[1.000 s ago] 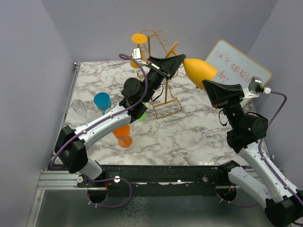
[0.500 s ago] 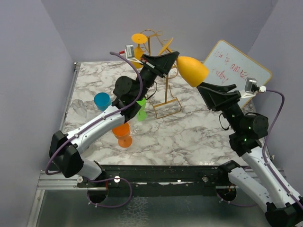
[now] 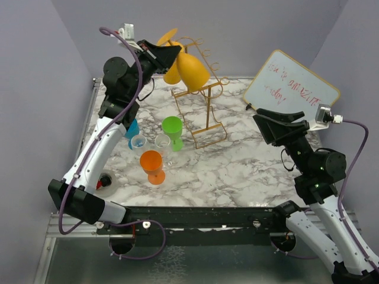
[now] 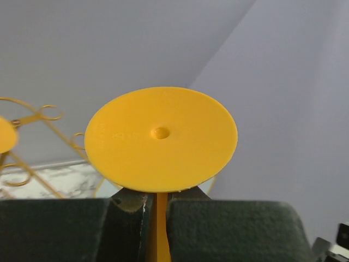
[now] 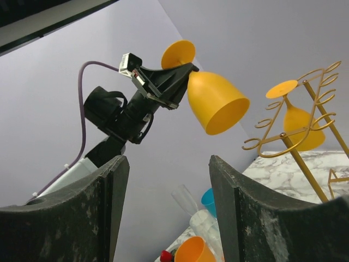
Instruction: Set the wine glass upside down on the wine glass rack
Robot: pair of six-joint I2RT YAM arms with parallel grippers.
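**A:** Where is the glass, and which hand has it?

**B:** Your left gripper has it, at the upper middle of the top view. The jaws are pinched narrow on the stem just under the foot. Your right gripper sits at the right of the frame, spread wide and holding nothing, well away from the rack.

**A:** How does the glass lie?

**B:** It is tilted, not plumb. The foot points to the upper left and the mouth to the lower right, so it is already more upside down than upright. In the right wrist view it hangs at the upper middle, and the rack's curled arms are off to the right. There is open air between them and nothing touches.

**A:** So which way do you go?

**B:** I'd say toward the right of that view, with the stem leading into a free loop and the foot kept above the wire. The left arm is the nearer one and it holds the glass, so the move is its to make. Watch the other glass, which hangs on the rack's far side. I can't tell from here which loop is free on the near side.
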